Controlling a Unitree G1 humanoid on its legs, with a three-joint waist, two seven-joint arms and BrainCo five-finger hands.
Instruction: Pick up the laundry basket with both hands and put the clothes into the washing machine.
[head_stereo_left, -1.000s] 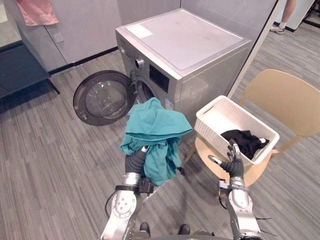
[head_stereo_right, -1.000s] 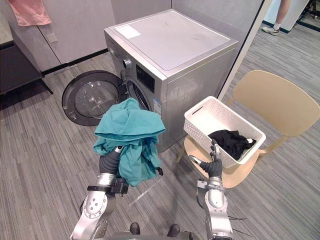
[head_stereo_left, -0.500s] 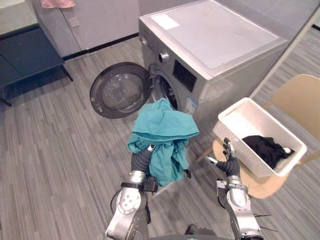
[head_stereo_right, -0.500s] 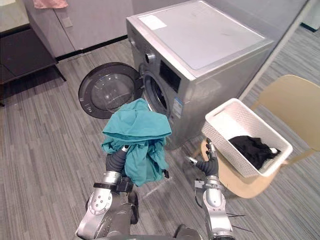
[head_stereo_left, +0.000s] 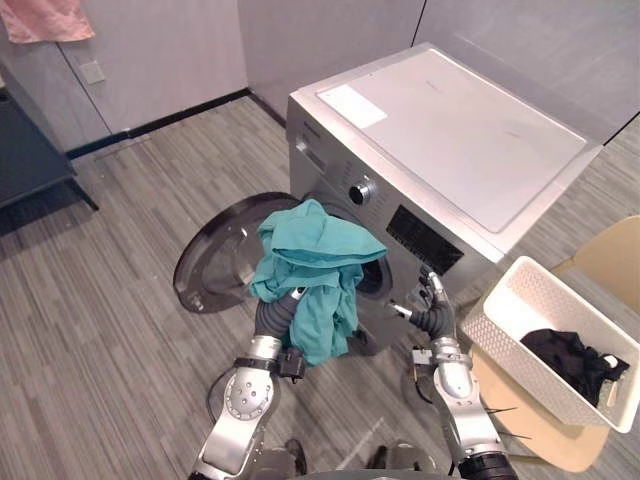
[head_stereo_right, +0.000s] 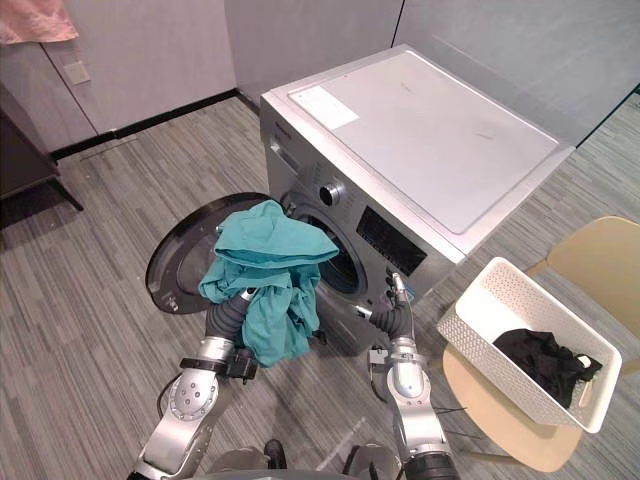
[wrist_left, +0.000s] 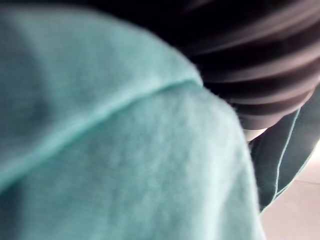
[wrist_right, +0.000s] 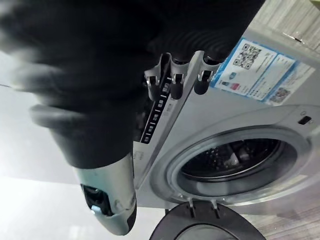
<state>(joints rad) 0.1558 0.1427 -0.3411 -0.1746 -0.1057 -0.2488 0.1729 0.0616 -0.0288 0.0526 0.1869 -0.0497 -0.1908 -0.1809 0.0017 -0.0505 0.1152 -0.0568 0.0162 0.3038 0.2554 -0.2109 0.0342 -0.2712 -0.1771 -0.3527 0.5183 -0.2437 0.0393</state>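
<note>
A teal cloth is draped over my raised left hand and hides its fingers; it hangs just in front of the washing machine's round drum opening. In the left wrist view the teal cloth lies right against the dark cover. My right hand is held up open and empty beside the machine's front, its fingers straight. The white laundry basket rests on a tan chair at the right, with a black garment inside.
The machine's round door is swung open to the left, low over the grey plank floor. A dark bench stands at the far left, and a pink cloth hangs on the wall above it.
The camera has swung toward the washer's front, so the basket and chair now sit farther right. The teal cloth now hangs before the drum opening. Both hands have moved toward the washer.
</note>
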